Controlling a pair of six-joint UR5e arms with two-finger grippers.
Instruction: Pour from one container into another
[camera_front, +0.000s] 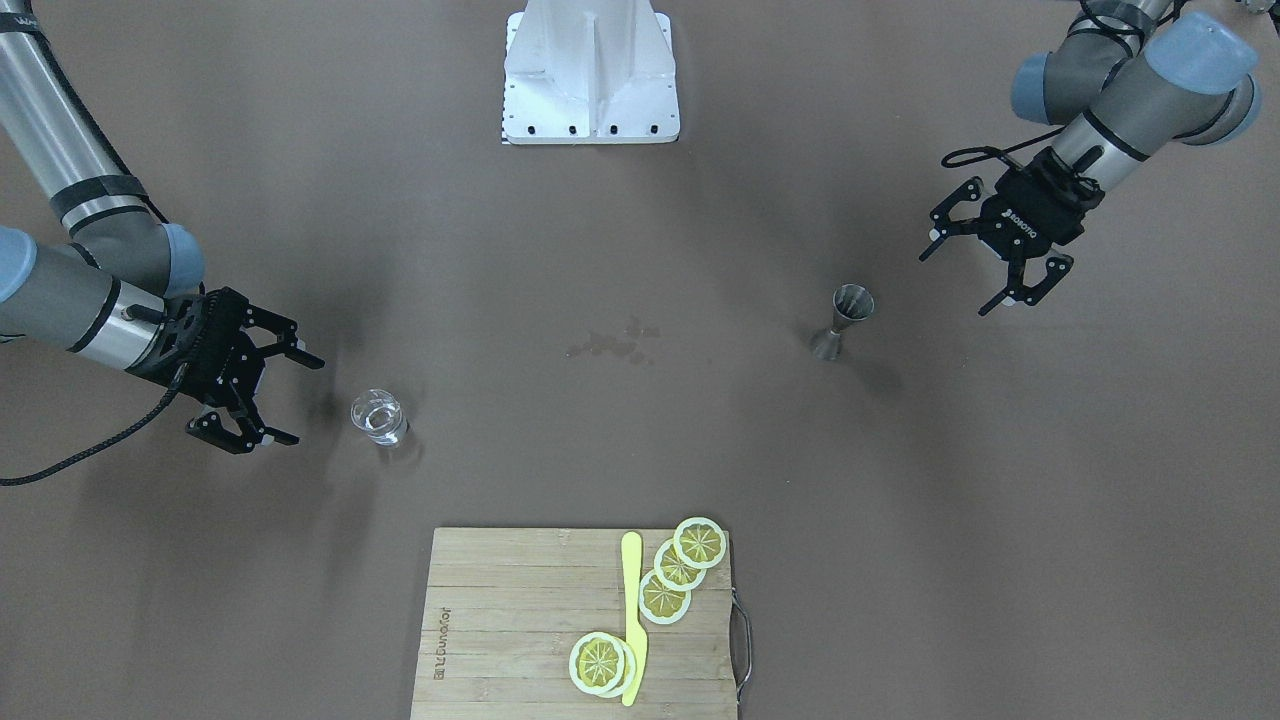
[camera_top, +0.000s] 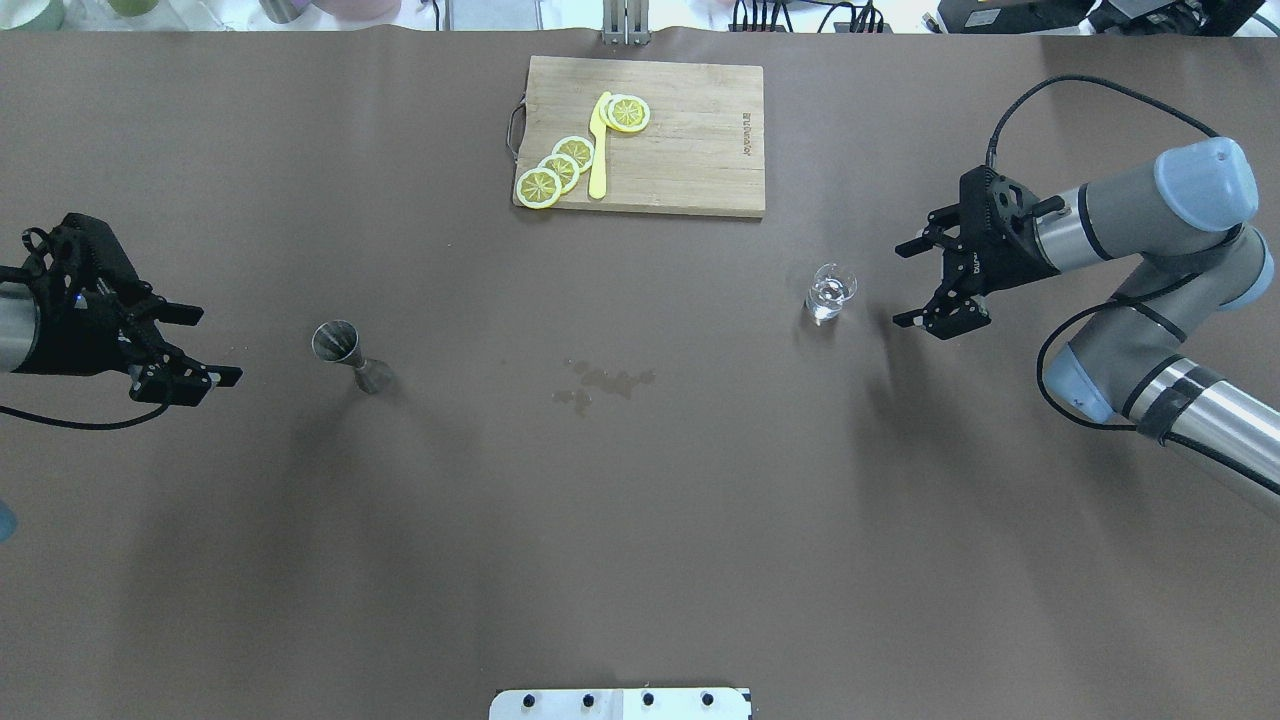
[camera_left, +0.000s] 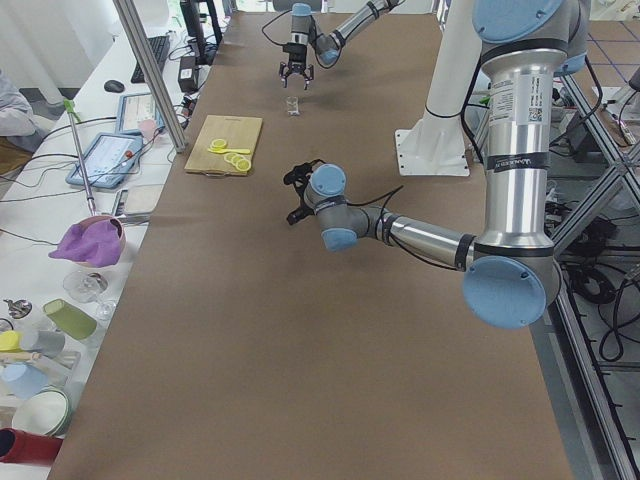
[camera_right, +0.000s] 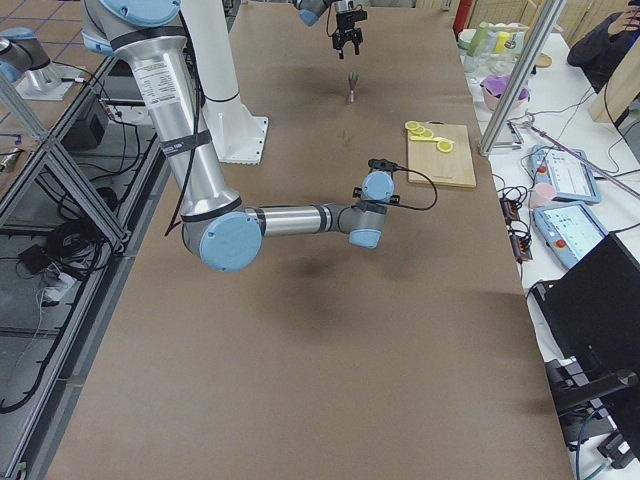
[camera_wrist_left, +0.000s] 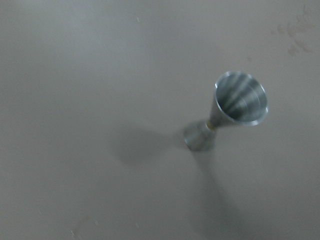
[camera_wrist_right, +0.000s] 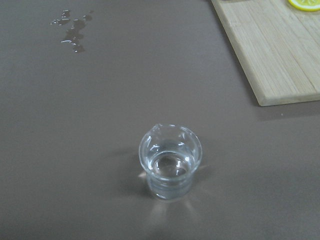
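Observation:
The small clear glass (camera_top: 830, 292) stands upright on the brown table with a little clear liquid in it, and fills the middle of the right wrist view (camera_wrist_right: 170, 162). My right gripper (camera_top: 900, 286) hovers open just to its side, apart from it, fingers pointing at the glass (camera_front: 378, 417). The steel jigger (camera_top: 345, 355) stands upright on its smaller cone, its wide cup empty in the left wrist view (camera_wrist_left: 235, 107). My left gripper (camera_top: 218, 345) is open and empty, a short way from the jigger (camera_front: 845, 320).
A bamboo cutting board (camera_top: 690, 140) with lemon slices (camera_top: 560, 168) and a yellow knife (camera_top: 598, 145) lies at the table's far side. A small wet spill (camera_top: 600, 385) marks the table between jigger and glass. The white robot base (camera_front: 590, 70) stands at the table's edge.

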